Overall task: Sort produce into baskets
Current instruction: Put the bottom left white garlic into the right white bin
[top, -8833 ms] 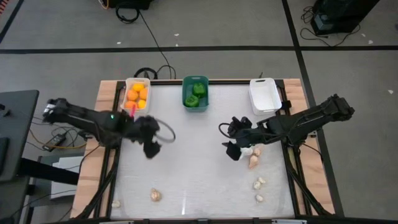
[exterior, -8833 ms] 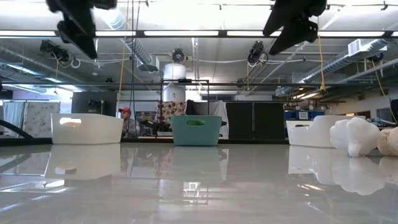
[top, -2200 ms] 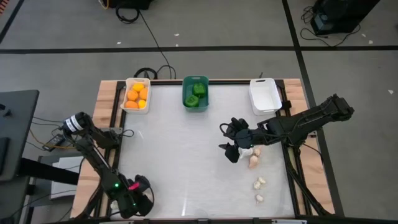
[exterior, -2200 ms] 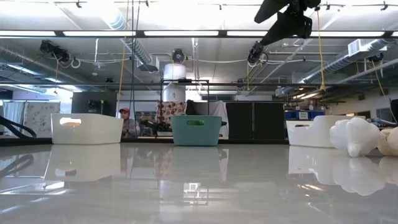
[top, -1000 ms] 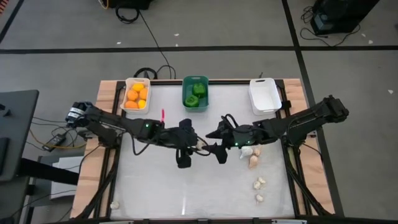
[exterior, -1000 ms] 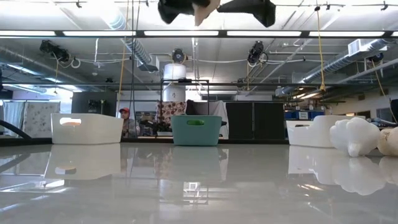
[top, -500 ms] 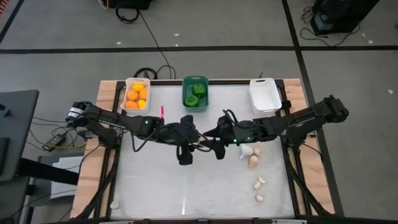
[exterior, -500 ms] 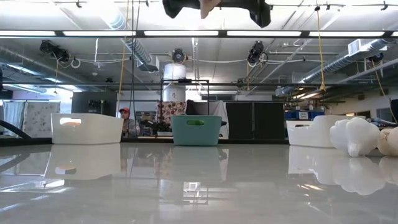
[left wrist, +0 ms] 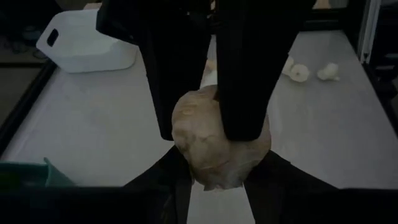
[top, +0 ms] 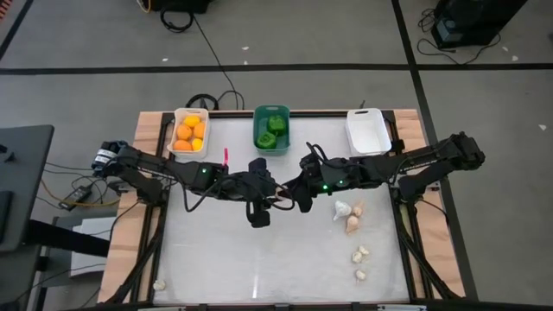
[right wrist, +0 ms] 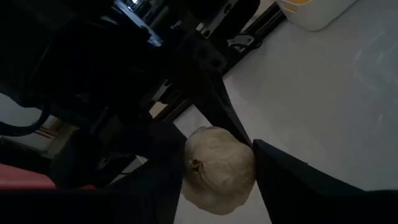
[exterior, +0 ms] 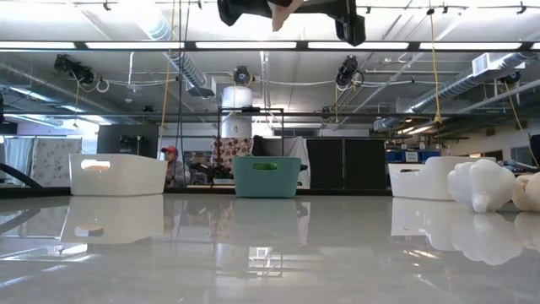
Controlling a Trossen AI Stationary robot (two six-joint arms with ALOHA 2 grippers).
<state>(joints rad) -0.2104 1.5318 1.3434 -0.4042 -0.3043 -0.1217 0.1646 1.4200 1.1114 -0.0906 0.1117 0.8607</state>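
A pale garlic bulb (left wrist: pixel 217 146) hangs in the air over the table's middle, also showing in the right wrist view (right wrist: pixel 217 169) and at the low view's top (exterior: pixel 281 10). My left gripper (top: pixel 276 196) reaches it from the left and is shut on it. My right gripper (top: pixel 292 193) reaches it from the right, with a finger on each side of the same bulb. Three baskets stand along the far edge: a white one with orange fruits (top: pixel 189 132), a teal one with green peppers (top: pixel 271 130), and an empty white one (top: pixel 368 132). My left gripper pinches the bulb's near part (left wrist: pixel 208 177) between its two fingers (left wrist: pixel 158 183), coming from the table's left and slanting slightly down. The bulb is lifted well clear of the table. My right gripper has its two fingers (right wrist: pixel 280 180) against opposite sides of the bulb (right wrist: pixel 247 163), coming from the table's right, nearly level and rolled to one side. No gap shows between fingers and bulb. The bulb hangs between both grippers, clear of the table.
Several loose garlic bulbs lie on the table's right half (top: pixel 343 209) (top: pixel 352 224) (top: pixel 360 254), and one at the near left corner (top: pixel 160 283). Both arms cross the middle of the table. The near half is white surface (top: pixel 259 268), bare but for these bulbs.
My right gripper has moved toward the table's left, up to the bulb held by my left gripper. It has rolled about its own axis and drawn its fingers in around the bulb. My left gripper has moved up and toward the table's middle with the bulb.
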